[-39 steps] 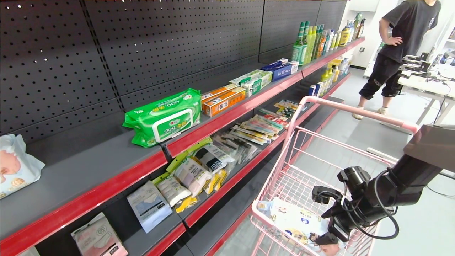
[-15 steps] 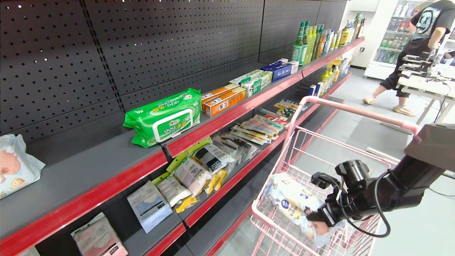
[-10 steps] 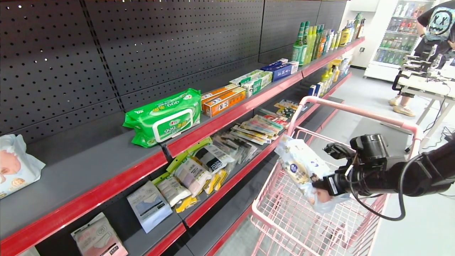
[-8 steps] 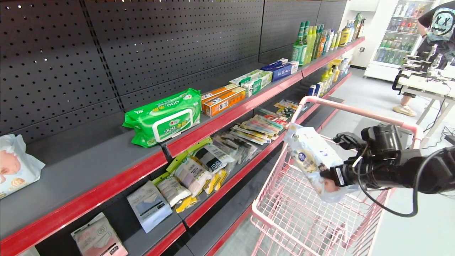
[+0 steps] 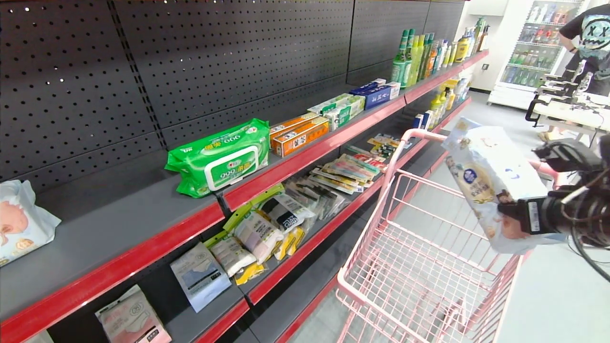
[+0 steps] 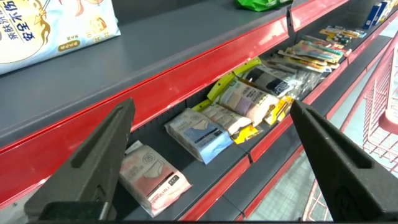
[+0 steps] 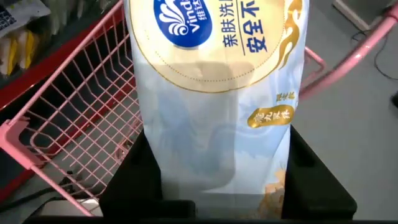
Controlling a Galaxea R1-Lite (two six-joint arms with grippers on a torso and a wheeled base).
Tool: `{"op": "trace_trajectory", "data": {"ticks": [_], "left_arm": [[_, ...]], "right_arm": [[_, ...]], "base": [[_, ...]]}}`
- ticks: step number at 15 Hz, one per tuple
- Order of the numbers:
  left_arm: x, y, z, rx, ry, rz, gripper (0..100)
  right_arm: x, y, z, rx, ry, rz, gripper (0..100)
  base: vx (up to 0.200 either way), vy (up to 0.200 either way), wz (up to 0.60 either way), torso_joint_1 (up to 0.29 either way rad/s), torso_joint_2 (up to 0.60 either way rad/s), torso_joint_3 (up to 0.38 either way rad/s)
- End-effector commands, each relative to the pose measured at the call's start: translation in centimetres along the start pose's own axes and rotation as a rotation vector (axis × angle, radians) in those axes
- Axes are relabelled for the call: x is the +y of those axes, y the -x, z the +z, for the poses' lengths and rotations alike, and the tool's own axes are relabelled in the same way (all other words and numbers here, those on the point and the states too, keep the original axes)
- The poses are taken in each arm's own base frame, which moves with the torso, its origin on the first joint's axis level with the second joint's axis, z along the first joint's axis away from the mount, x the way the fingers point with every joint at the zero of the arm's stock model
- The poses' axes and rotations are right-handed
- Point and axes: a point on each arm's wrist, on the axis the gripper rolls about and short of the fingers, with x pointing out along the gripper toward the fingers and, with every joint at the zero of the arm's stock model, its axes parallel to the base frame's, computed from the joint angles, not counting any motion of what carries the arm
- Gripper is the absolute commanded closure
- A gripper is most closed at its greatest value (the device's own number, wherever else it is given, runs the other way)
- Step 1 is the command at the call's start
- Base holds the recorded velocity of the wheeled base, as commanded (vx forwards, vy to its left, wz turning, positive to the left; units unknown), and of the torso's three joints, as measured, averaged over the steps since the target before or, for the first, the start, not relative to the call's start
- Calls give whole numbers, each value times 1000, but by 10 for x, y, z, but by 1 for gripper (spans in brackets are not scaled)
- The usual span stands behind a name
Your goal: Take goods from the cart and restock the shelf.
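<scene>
Because its shiny plastic wrap looks puffy, the white tissue pack [image 5: 486,176] should be soft, light and slippery. Right tool [image 5: 512,220] is squeezed shut across its lower end, a good hold, above the pink wire cart [image 5: 419,138]. Left tool [image 6: 210,106] gapes wide, empty, facing the flat grey shelf [image 6: 155,53].

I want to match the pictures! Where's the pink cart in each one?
Head view: pink cart lower right, below the held pack.
Left wrist view: pink wire beside the lower shelves.
Right wrist view: behind the pack.
Shared landmark: the red shelf edge.
</scene>
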Motion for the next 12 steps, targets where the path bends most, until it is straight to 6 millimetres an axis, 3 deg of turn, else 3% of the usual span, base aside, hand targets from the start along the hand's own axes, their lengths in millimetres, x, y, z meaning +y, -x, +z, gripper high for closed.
{"op": "trace_trajectory", "data": {"ticks": [1,4,7,12], "left_arm": [[0,0,0,0,0,0,0],[0,0,0,0,0,0,0],[0,0,0,0,0,0,0],[0,0,0,0,0,0,0]], "right_arm": [[-30,55,-2,-106,-33,-115,100],[-36,90,-14,-125,-31,-133,100],[-34,110,-32,-150,-34,-145,100],[-34,117,-39,-161,-22,-167,100]], "base": [[0,0,0,0,0,0],[0,0,0,0,0,0],[0,0,0,33,-74,-43],[0,0,0,194,-418,-228]]}}
